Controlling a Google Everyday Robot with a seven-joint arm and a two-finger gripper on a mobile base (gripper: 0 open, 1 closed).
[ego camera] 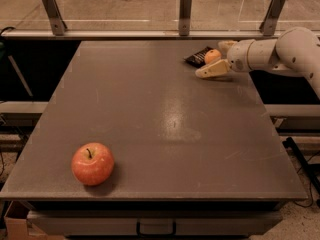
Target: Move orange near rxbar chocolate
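The small orange [212, 56] rests on the grey table [150, 119] at its far right, touching or almost touching the dark rxbar chocolate [198, 57] just to its left. My gripper [209, 59] reaches in from the right at table height. It is open, with one pale finger [212, 70] in front of the orange and the other [227, 45] behind it. The fingers stand a little apart from the fruit.
A larger red apple [92, 163] with a stem sits near the front left corner. A rail with metal posts [185, 6] runs along the far edge. The white arm [280, 51] hangs over the right edge.
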